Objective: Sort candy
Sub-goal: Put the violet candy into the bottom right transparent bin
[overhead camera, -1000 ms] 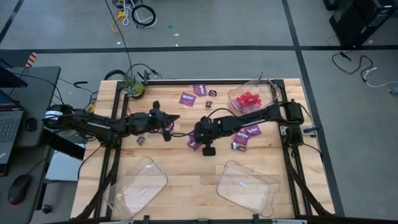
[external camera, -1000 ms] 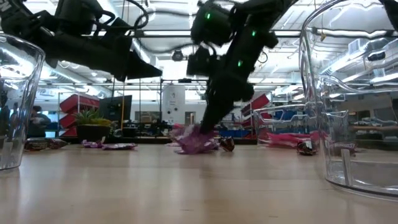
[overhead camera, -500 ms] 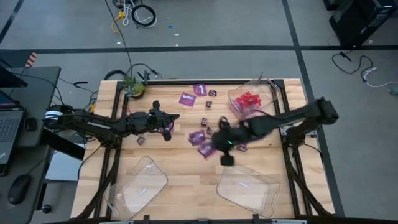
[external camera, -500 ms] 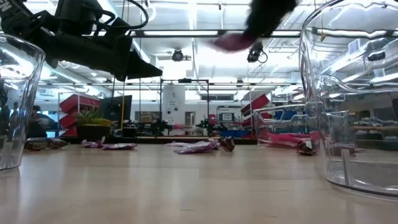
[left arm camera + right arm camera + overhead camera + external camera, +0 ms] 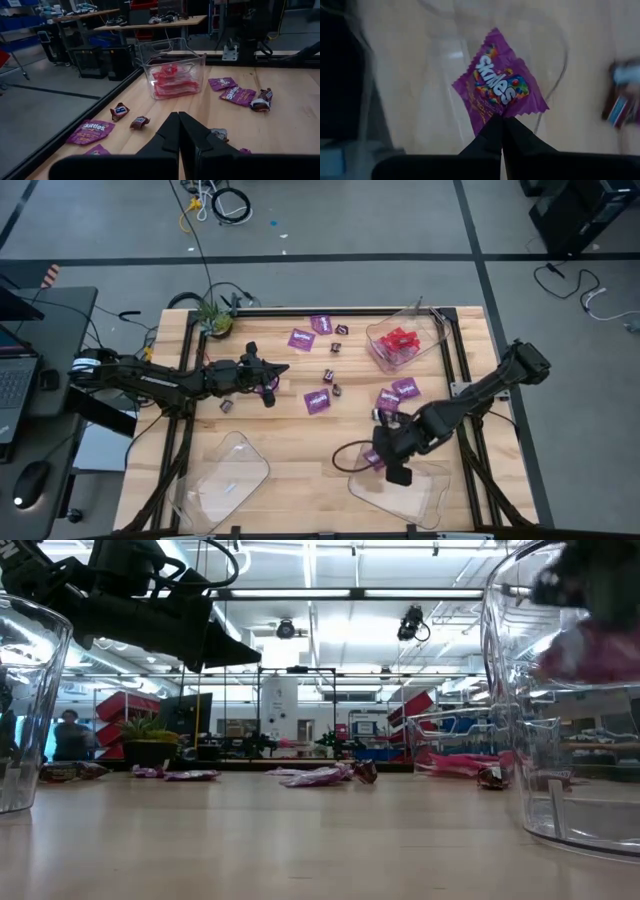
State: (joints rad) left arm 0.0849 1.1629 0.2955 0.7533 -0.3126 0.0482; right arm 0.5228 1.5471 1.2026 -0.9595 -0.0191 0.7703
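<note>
From above, the right tool (image 5: 392, 460) hangs over the near-right clear tray (image 5: 425, 492), at that tray's left rim, its arm stretched in from the worktop's (image 5: 300, 440) right edge. A purple packet (image 5: 374, 459) shows at the fingertips. The left tool (image 5: 274, 370) sits over the left half of the worktop, its arm reaching in from the left. A second empty tray (image 5: 225, 480) lies near-left, and the far tray (image 5: 432, 340) on the right holds red packets (image 5: 399, 340). Loose purple packets (image 5: 318, 401) and small dark pieces (image 5: 329, 375) lie scattered across the middle and far side.

At table height, the left tool (image 5: 245, 655) hangs well above the wood, pinched together and carrying nothing. The right tool is only a dark blur behind the near tray's wall (image 5: 520, 740), with a magenta smear (image 5: 590, 650) that is probably its packet. A purple packet (image 5: 318, 777) lies flat mid-worktop.

The left wrist camera alone shows its two fingers (image 5: 172, 132) pressed together with nothing between them, plus the far tray (image 5: 192, 57) stacked with red packets (image 5: 172, 82), and purple packets (image 5: 92, 131) near the worktop's edge.

The right wrist camera alone shows the grip: fingertips (image 5: 495, 125) clamped on the corner of a purple Skittles packet (image 5: 500, 90), which hangs over the clear tray's floor (image 5: 440, 75).
</note>
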